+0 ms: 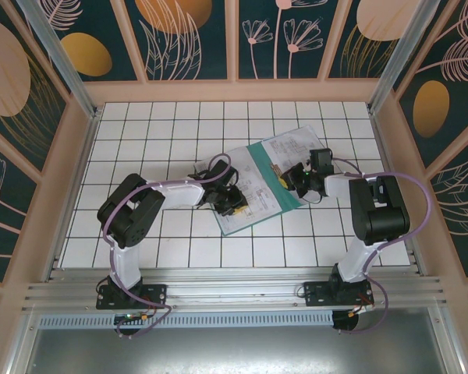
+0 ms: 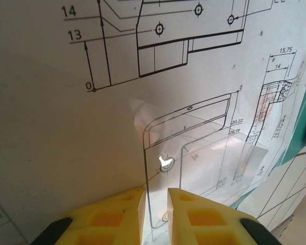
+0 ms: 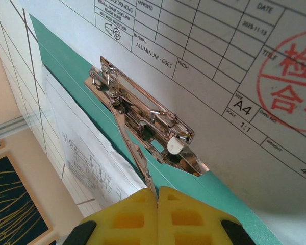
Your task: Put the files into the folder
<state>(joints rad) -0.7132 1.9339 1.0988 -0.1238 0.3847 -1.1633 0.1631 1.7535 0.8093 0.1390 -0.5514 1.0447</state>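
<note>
The teal-green folder (image 1: pixel 267 167) lies open mid-table, with printed white files (image 1: pixel 296 148) on both halves. My left gripper (image 1: pixel 235 201) is over the left sheet (image 2: pixel 143 76). Its yellow fingertips (image 2: pixel 186 201) rest at the paper, jaws a narrow gap apart with the sheet showing between them; I cannot tell whether the paper is pinched. My right gripper (image 3: pixel 157 193) is shut on the thin lever of the chrome clip (image 3: pixel 143 115), which sits on the folder's spine (image 3: pixel 224 194). A sheet with a red stamp (image 3: pixel 219 61) lies beyond the clip.
The white tiled table (image 1: pixel 140 140) has dark teal, plant-patterned walls on three sides (image 1: pixel 78 156). An aluminium rail (image 1: pixel 234 296) runs along the near edge by the arm bases. Open tiles lie to the far left and behind the folder.
</note>
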